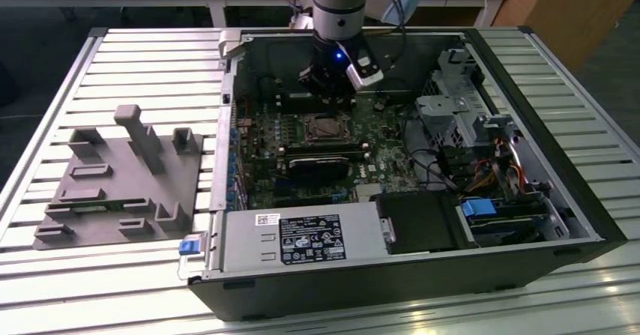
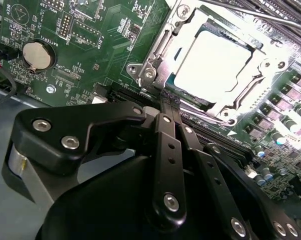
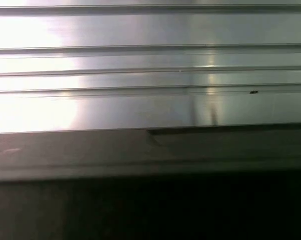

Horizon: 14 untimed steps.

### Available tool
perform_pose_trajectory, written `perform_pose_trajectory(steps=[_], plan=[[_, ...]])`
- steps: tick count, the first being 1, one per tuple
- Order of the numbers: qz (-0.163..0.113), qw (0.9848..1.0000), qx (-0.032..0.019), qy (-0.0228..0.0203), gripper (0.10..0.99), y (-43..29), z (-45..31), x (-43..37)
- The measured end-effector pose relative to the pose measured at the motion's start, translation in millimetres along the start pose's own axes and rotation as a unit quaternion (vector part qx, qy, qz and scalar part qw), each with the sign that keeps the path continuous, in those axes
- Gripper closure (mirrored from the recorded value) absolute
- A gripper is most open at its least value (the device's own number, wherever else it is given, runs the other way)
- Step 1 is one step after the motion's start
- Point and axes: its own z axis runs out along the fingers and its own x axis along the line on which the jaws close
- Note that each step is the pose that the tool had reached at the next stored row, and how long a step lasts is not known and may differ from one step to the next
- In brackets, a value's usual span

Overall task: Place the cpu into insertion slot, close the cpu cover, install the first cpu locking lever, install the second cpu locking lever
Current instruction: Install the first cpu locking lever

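Here, sitting at nine o'clock of the exterior view on the ribbed silvery metal table [image 1: 120, 58]: a grey plastic fixture tray with upright posts [image 1: 115, 177]. Filling the middle, an open black computer case [image 1: 400, 275] with its green circuit board [image 1: 265, 136] facing up. Hanging at twelve o'clock over the board, the black gripper [image 1: 328, 88] on the grey arm. Lying in the small square socket with silvery rim, the insertion slot [image 1: 322, 130], at the board's centre: the flat silver-topped cpu [image 2: 213, 62], glaring bright in the second wrist view. Resting down around it, the thin silvery cpu cover frame [image 2: 163, 47]. Meeting at their tips just beside the socket's edge, the black fingers [image 2: 166, 150], pressed together and gripping nothing.
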Motion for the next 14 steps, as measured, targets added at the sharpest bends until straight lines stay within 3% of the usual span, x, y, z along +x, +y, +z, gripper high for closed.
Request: perform_pose_trajectory(steps=[8,14], plan=[[0.0,1.0,0.0,-0.0001,0.98,0.1,-1.1,-0.1],[0.0,1.0,0.0067,-0.0002,0.98,0.8,0.7,-0.3]])
